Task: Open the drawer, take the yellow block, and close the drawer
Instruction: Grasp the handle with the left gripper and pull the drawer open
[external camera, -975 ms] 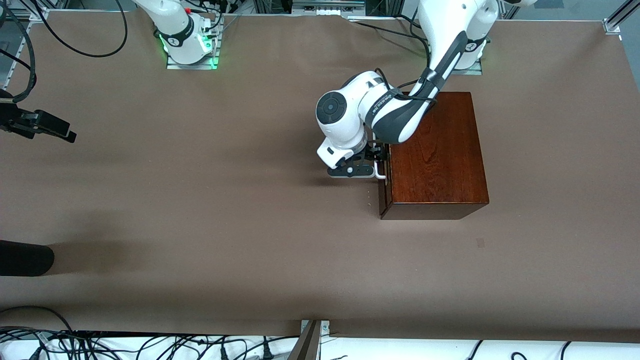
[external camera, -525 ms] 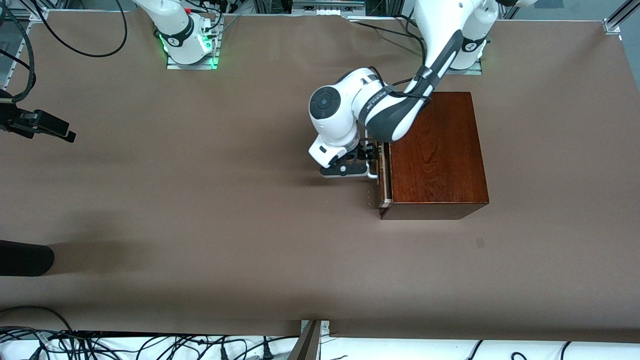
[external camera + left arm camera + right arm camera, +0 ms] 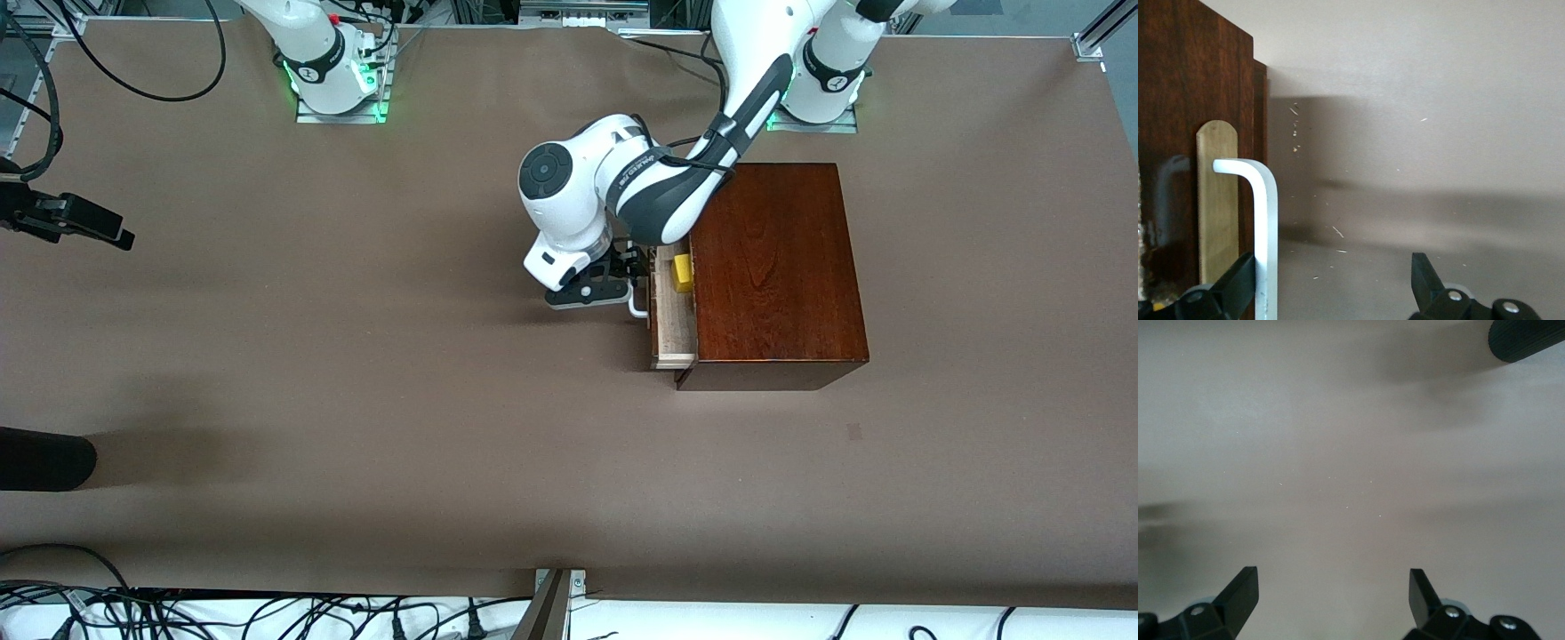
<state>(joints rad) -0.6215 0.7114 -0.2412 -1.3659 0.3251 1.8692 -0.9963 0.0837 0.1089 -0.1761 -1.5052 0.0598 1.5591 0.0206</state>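
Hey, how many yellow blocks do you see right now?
1. The yellow block lies in the partly open drawer of the wooden box, beside the left gripper. The covered part of the drawer may hide more.

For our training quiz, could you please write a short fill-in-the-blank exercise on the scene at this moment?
1. The drawer of the wooden box is partly ____.
2. The block lying in the drawer is ____ in colour.
3. The left gripper has one of its fingers hooked against the drawer's white ____.
4. The right gripper waits with open fingers over the bare ____.

Missing words: open; yellow; handle; table
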